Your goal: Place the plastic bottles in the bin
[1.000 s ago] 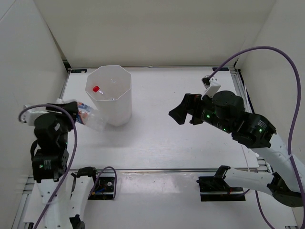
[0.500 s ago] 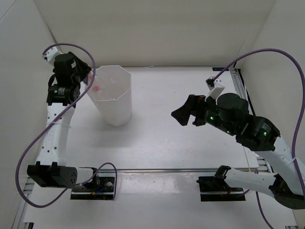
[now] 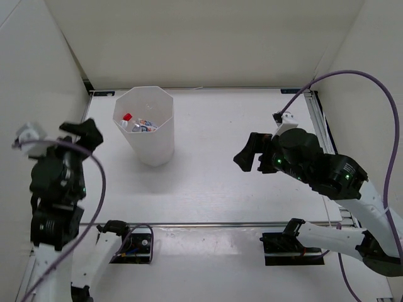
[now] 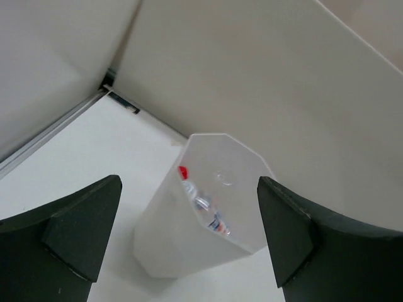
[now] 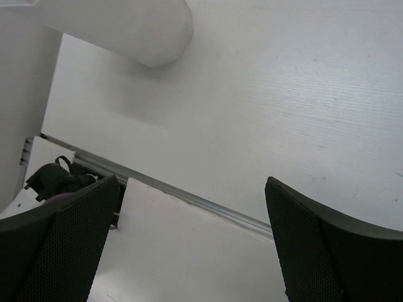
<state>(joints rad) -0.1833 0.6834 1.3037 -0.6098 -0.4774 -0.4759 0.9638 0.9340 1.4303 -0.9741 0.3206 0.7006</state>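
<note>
The bin [image 3: 155,150], tall, white and faceted, stands upright at the back left of the table. Inside it lie plastic bottles [image 3: 143,125], one with a red cap [image 3: 127,117] and one with a red-and-blue label. My left gripper [image 3: 82,133] hangs open and empty to the left of the bin, well apart from it. Its wrist view looks down into the bin [image 4: 165,246] at the bottles [image 4: 208,207] between the spread fingers [image 4: 75,229]. My right gripper [image 3: 250,153] hovers open and empty over the table's right half; its fingers [image 5: 315,242] frame bare table.
White walls enclose the table on the left, back and right. A metal rail [image 3: 239,224] runs along the near edge, with the arm bases in front of it. The bin's base [image 5: 148,34] shows at the top of the right wrist view.
My left gripper carried a bottle up to the bin's rim, opened and let it go. The bottle now lies in the bin, and the arm has drawn back to the left. The right arm barely moved.
</note>
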